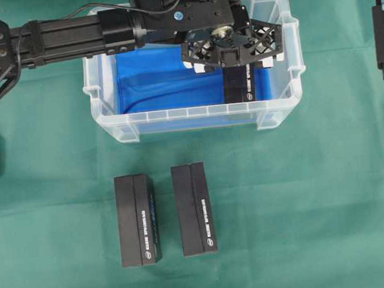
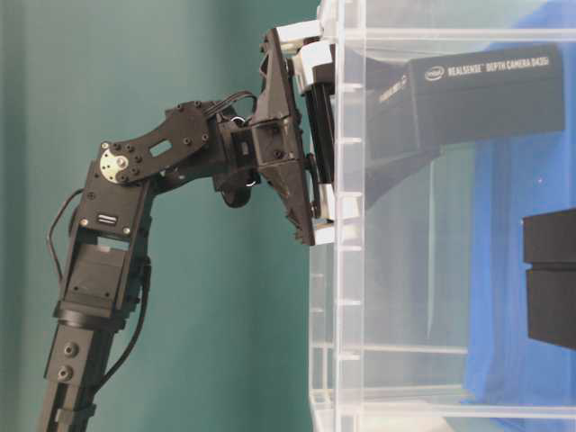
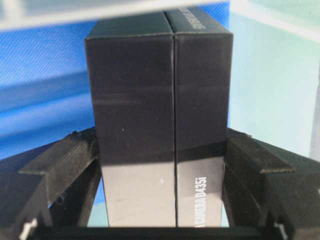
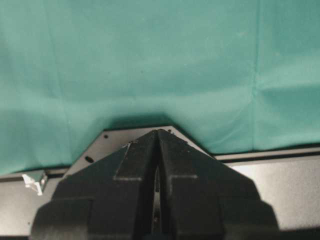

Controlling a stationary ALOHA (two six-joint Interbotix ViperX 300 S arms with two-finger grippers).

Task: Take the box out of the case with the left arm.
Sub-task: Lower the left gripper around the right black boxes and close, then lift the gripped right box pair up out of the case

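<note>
We see two black boxes [image 1: 137, 219] [image 1: 193, 208] lying side by side on green counter [image 1: 307, 208], in front of case – likely removed already, parked clear of work. Left arm [image 1: 66, 39] reaches over case [image 1: 277, 112]; left end effector [image 1: 232, 45] hangs low over its right end, fingers [image 3: 70, 165] pressed against both flanks of box [image 3: 159, 125], which sits between them above blue lining, ready to lift. Far right, right end effector [image 4: 157, 165] rests pinched together, holding nothing, out of way.
</note>
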